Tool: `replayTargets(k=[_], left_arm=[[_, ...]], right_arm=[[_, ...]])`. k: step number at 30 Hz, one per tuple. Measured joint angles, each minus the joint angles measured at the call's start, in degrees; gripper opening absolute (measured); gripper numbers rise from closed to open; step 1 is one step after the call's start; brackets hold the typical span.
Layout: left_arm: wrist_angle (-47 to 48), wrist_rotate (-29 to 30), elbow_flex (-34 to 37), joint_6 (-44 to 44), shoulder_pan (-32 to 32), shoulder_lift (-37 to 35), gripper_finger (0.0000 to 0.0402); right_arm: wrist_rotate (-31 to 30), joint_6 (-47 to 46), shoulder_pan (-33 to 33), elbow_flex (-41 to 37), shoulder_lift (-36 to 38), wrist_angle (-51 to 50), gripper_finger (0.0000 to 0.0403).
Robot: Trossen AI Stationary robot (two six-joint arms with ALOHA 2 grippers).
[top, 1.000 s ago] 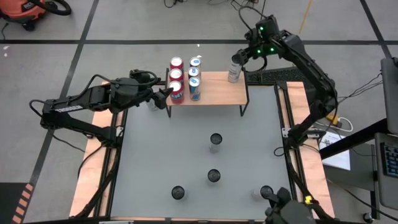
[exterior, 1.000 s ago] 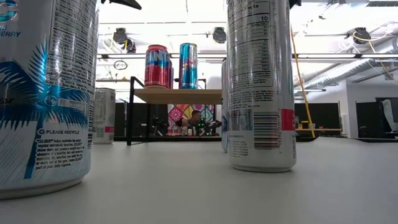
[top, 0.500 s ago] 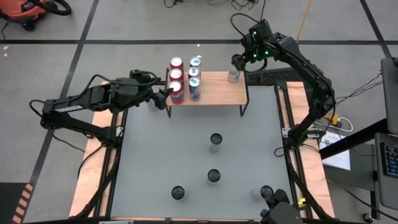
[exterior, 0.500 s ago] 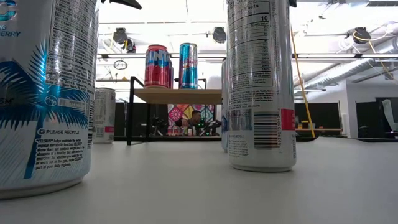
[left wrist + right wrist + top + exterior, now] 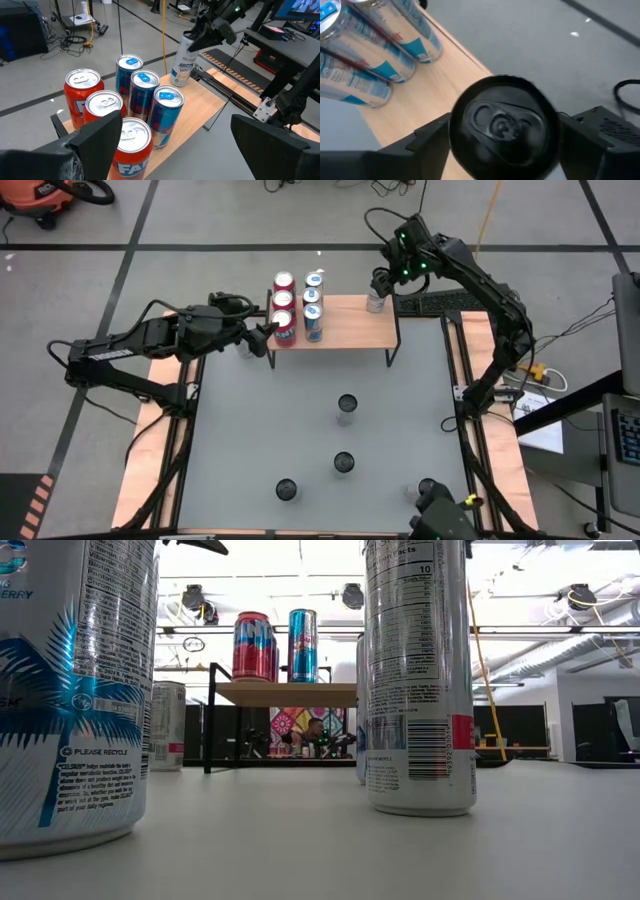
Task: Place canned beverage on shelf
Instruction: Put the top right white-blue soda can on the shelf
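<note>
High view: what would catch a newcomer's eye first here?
The tight block of six cans, red column beside blue, at the left end of the shelf. Next, the right gripper around a silver can standing at the shelf's far right corner. The left gripper hangs open just off the shelf's left end, and five more cans stand scattered on the grey table.

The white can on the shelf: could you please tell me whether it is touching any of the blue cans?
Apart. The left wrist view shows bare wood of the shelf between the white can and the blue cans.
</note>
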State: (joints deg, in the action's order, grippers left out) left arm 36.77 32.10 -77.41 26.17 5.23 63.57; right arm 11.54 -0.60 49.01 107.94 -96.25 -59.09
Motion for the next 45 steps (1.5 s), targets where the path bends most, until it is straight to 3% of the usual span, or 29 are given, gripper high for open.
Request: replayTargets(k=[6, 9, 16, 23, 41, 45], left_arm=[[0.02, -0.41, 0.00, 0.06, 0.00, 0.00, 0.0372], [0.09, -0.42, 0.00, 0.07, 0.02, 0.00, 0.0372], [0.28, -0.56, 0.00, 0.04, 0.02, 0.00, 0.0372], [0.28, -1.29, 0.00, 0.07, 0.02, 0.00, 0.0372], [0.26, -3.31, 0.00, 0.46, 0.01, 0.00, 0.0372], [0.26, -3.45, 0.00, 0.50, 0.02, 0.00, 0.0372]], right_arm=[[0.52, 2.02, 0.00, 0.00, -0.12, 0.02, 0.0214], [0.67, 4.62, 0.00, 0.02, 0.00, -0.39, 0.0199], [6.88, 12.21, 0.04, 0.02, 0.05, -0.83, 0.0218], [7.97, 21.22, 0.38, 0.02, 0.05, -0.60, 0.0216], [11.17, 24.07, 3.04, 0.07, -0.13, -2.10, 0.0223], [11.18, 23.71, 3.04, 0.07, -0.17, -1.83, 0.0247]])
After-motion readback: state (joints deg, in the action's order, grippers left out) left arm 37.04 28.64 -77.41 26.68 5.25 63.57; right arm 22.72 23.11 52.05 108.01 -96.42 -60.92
